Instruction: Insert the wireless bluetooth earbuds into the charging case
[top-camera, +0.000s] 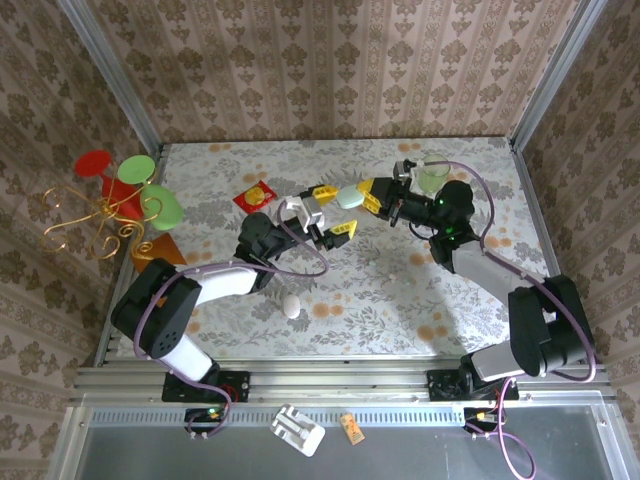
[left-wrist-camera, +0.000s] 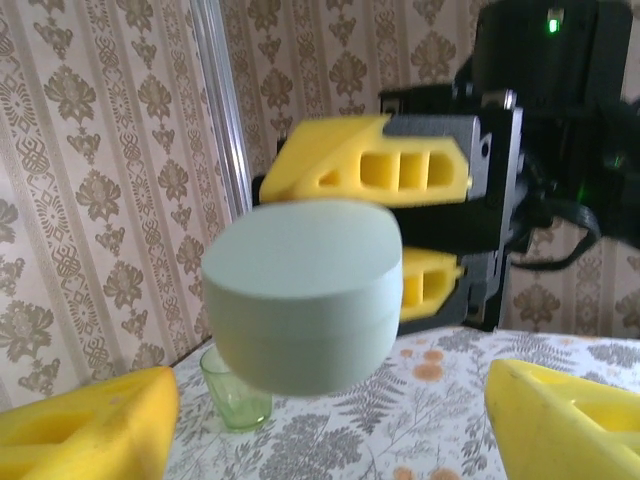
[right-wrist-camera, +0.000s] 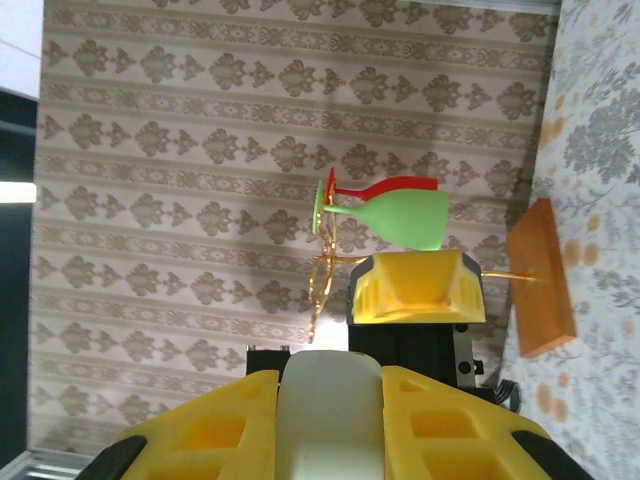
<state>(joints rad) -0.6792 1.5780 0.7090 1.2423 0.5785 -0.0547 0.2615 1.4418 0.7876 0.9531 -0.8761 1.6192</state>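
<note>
Nearest the arm bases, a white egg-shaped oval (top-camera: 291, 305) lay on the floral table (top-camera: 400, 290), well apart from the work. Farther in, above mid-table, the left gripper (top-camera: 336, 211) stood with its yellow fingers (left-wrist-camera: 85, 430) spread wide and held nothing. It faced the charging case (left-wrist-camera: 305, 295), which hung in the air just beyond it. The right gripper (top-camera: 365, 196) was clamped on the case's far end, apparently pressing top and bottom. A seam ran round the case's side and the lid looked closed, so the earbuds could not go in yet. The step seemed to be a handover or a re-grip to free the lid. To do it well, the left fingers needed to come level with the free near end and straddle its sides squarely. They should close gently, because the smooth rounded plastic could squirt out. The right should let go only once that hold looked firm. Behind, near the table's far edge, stood a green glass cup (top-camera: 432, 176).
</note>
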